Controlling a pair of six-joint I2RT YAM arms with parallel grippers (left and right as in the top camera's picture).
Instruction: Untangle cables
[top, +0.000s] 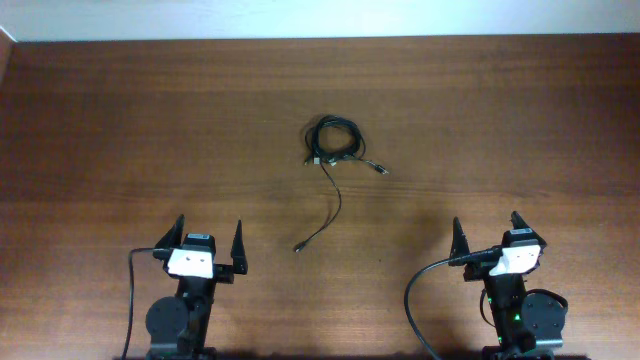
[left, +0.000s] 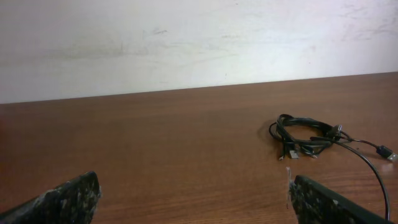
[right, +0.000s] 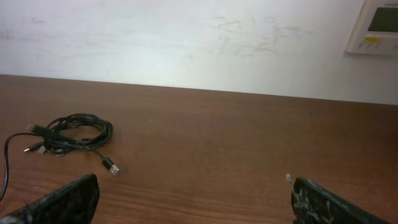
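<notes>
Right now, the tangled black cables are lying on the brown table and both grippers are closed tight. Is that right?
Not quite. Both grippers are open, not closed. The overhead view shows the left gripper and the right gripper with their fingers spread wide apart. The rest is right: the tangled black cables are lying on the brown table.

Thin black cords w/ small plugs (top: 335, 145): coil too small overhead to count strands. Left wrist view: one long strand runs off at btm-right corner. Right wrist view: white rectangular wall panel (right: 378, 26) cut by top-right corner.
</notes>
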